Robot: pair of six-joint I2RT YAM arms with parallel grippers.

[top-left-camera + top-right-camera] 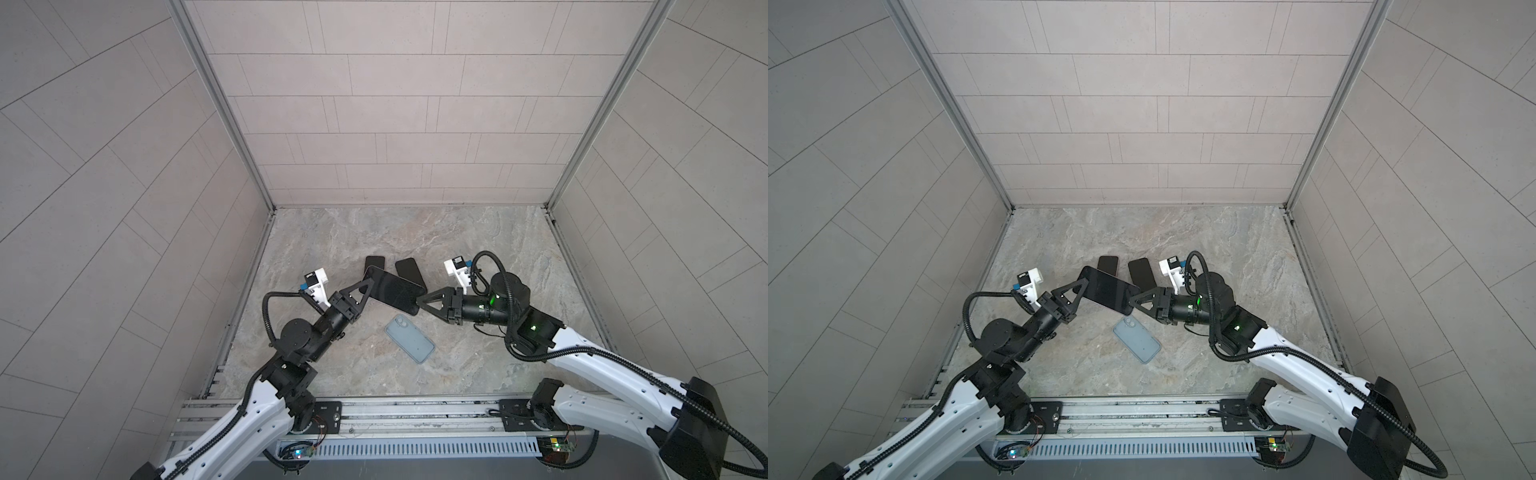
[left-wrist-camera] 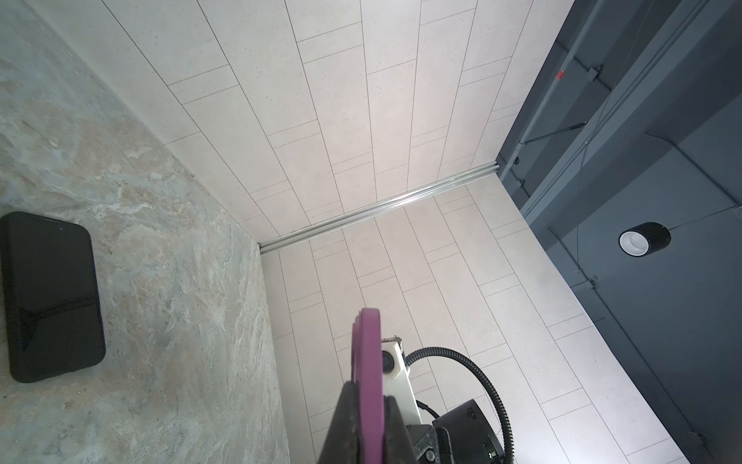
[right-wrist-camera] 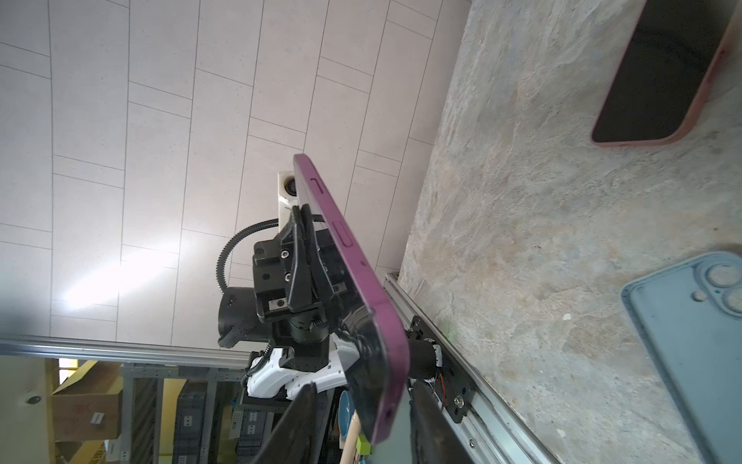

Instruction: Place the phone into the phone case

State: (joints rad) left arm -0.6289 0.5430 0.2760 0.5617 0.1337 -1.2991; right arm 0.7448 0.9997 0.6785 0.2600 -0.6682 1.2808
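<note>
Phone (image 1: 392, 291) purple-edged only in wrist views; left claw (image 1: 367, 285) clamps it, right claw (image 3: 363, 385) straddles it loosely.

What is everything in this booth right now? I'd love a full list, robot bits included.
Purple phone: one, purple edge, dark screen, held in the air above the table.
Phone case: one, blue-grey, flat on the table, nearer the robot than the held phone.
Other phones: two, dark screens, flat on the table behind the held phone; one shows a pink rim.
Table: one, grey marbled.
Walls: three, pale tiled, around the table.
Arms: two, white and black, reaching in from the near edge.
Left fingers: black, shut on one end of the purple phone.
Right fingers: black, open, either side of its other end.
</note>
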